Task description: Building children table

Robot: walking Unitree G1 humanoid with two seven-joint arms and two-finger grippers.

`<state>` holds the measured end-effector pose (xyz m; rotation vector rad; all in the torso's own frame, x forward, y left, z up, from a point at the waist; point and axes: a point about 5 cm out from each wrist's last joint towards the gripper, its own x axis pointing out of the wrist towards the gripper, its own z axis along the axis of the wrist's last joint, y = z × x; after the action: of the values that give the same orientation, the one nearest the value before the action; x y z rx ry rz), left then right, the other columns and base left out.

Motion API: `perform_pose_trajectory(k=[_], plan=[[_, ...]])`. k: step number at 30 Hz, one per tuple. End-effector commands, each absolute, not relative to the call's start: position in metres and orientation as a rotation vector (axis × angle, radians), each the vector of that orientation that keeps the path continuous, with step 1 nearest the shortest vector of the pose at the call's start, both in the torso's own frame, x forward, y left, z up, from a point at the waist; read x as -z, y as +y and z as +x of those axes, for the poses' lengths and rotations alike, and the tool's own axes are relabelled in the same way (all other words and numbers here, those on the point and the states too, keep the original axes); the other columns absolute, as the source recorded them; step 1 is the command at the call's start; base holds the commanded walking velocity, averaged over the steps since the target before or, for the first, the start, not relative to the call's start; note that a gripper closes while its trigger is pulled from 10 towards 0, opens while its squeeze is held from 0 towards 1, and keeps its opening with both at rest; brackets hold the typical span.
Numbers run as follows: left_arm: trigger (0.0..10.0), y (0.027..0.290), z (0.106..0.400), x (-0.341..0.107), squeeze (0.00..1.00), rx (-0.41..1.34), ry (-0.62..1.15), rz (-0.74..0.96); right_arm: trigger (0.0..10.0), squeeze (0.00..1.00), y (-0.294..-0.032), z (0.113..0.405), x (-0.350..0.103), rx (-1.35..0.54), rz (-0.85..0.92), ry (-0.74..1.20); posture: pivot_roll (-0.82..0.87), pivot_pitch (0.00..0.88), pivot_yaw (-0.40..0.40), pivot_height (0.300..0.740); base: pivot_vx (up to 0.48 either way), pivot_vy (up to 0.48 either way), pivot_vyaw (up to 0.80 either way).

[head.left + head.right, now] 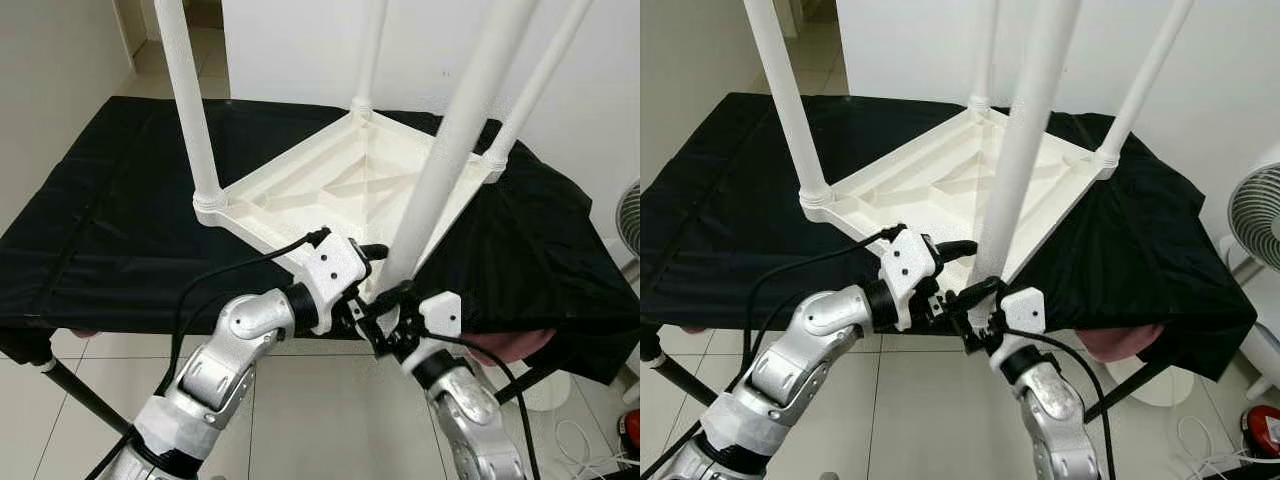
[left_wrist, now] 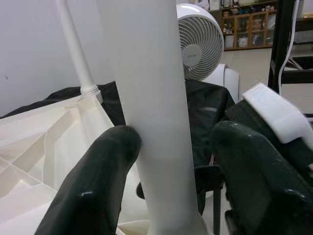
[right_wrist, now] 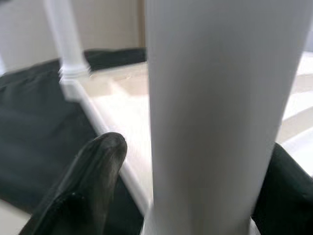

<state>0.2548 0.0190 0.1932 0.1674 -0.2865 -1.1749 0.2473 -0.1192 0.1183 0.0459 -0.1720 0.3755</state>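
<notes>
Here the upturned white table top [image 1: 340, 190] lies on a black cloth [image 1: 120, 230], while the left gripper [image 1: 958, 262] and right gripper [image 1: 975, 305] both have fingers spread around its nearest leg [image 1: 1025, 140].

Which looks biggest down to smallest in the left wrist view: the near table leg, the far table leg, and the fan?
1. Near table leg, the largest by far, though it stands right at the camera between the left gripper's fingers.
2. Fan.
3. Far table leg, thin because it is distant.
</notes>
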Motion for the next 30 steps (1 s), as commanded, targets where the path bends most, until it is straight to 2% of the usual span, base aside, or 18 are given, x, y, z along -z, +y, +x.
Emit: perform_pose_trajectory(k=[1, 4, 5, 8, 12, 17, 18, 23, 30], plan=[[10.0, 0.005, 0.247, -0.199, 0.00, 1.255, -0.324, 0.173, 10.0, 0.00, -0.119, 0.253, -0.115, -0.299, 0.033, -0.166, -0.05, 0.000, -0.024, 0.740, 0.000, 0.000, 0.00], [10.0, 0.007, 0.248, -0.197, 0.00, 1.253, -0.320, 0.188, 10.0, 0.00, -0.124, 0.253, -0.115, -0.247, 0.036, -0.162, -0.05, 0.000, -0.022, 0.740, 0.000, 0.000, 0.00], [10.0, 0.011, 0.252, -0.195, 0.00, 1.239, -0.312, 0.199, 10.0, 0.00, -0.134, 0.252, -0.113, -0.183, 0.032, -0.156, -0.05, 0.000, -0.023, 0.740, 0.000, 0.000, 0.00], [10.0, 0.015, 0.254, -0.193, 0.00, 1.227, -0.305, 0.209, 10.0, 0.00, -0.141, 0.251, -0.110, -0.153, 0.026, -0.149, -0.05, 0.000, -0.023, 0.740, 0.000, 0.000, 0.00], [10.0, 0.027, 0.265, -0.190, 0.00, 1.184, -0.297, 0.246, 10.0, 0.00, -0.163, 0.243, -0.106, -0.082, -0.036, -0.137, -0.06, 0.000, -0.024, 0.740, 0.000, 0.000, 0.00], [10.0, 0.030, 0.267, -0.190, 0.00, 1.176, -0.297, 0.256, 10.0, 0.00, -0.166, 0.243, -0.106, -0.067, -0.047, -0.140, -0.06, 0.000, -0.024, 0.740, 0.000, 0.000, 0.00], [10.0, 0.041, 0.273, -0.185, 0.00, 1.168, -0.300, 0.312, 10.0, 0.00, -0.177, 0.240, -0.107, -0.044, -0.084, -0.145, -0.08, 0.000, -0.026, 0.740, 0.000, 0.000, 0.00], [10.0, 0.047, 0.276, -0.183, 0.00, 1.169, -0.303, 0.348, 10.0, 0.00, -0.179, 0.238, -0.109, -0.048, -0.098, -0.156, -0.08, 0.000, -0.026, 0.740, 0.000, 0.000, 0.00], [10.0, 0.046, 0.283, -0.174, 0.00, 1.197, -0.302, 0.445, 10.0, 0.00, -0.164, 0.223, -0.114, -0.135, -0.055, -0.189, -0.08, 0.000, -0.038, 0.740, 0.000, 0.000, 0.00]])
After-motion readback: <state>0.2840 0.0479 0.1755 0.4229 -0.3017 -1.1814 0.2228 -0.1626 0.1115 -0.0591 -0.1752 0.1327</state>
